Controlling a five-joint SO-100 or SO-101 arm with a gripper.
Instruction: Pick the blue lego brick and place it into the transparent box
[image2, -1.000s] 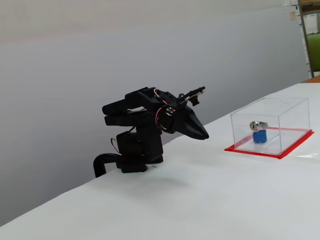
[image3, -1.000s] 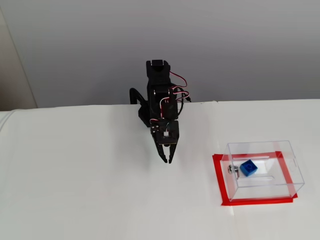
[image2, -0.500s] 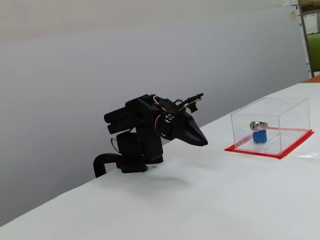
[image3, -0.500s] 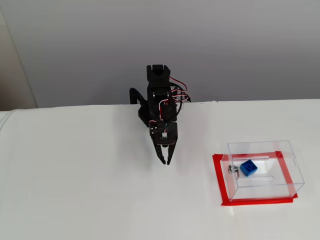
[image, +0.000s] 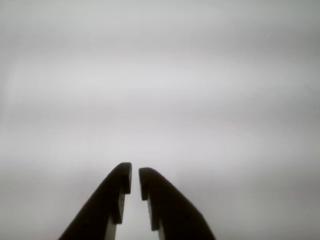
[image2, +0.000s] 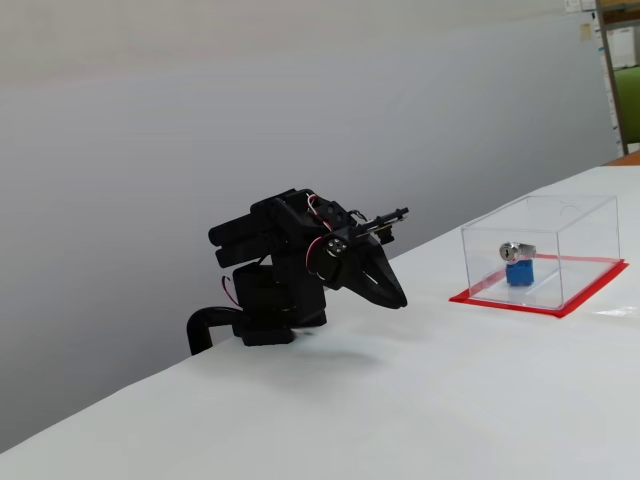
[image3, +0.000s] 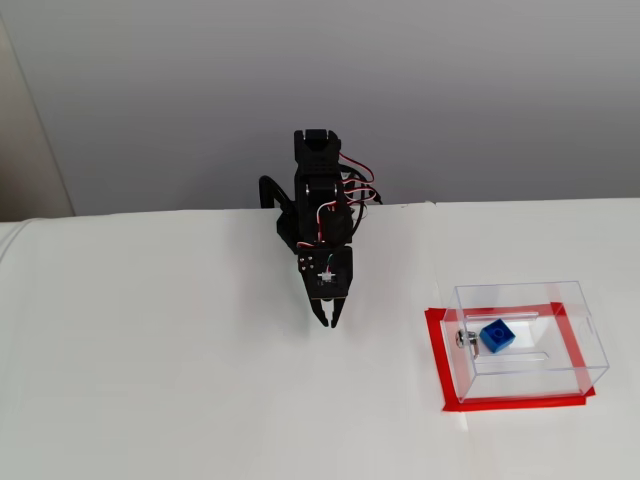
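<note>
Brick in box — arm folded, task looks done

Gripper (image3: 328, 322) sits left of the box in the steep fixed view, near the worktop's back edge, tips pointing down at the white worktop (image3: 150, 380) and carrying nothing. In the wrist view the fingers (image: 112, 195) are nearly together — just a thin slit between them, w/ only blank surface beyond. Arm (image2: 275, 265) is tucked low over its base in the side-on fixed view.

Further right, well apart from the gripper: the transparent box (image3: 575, 350) stands on its red-edged base toward the worktop's right edge. The blue lego brick (image3: 496, 336) rests inside on the floor, just beside the small silver lock (image3: 464, 338) on the wall nearest the arm; same in the side-on fixed view, brick (image2: 519, 271) below the lock.

Judgement: pick and place both complete, nothing left except maybe parking the arm.
</note>
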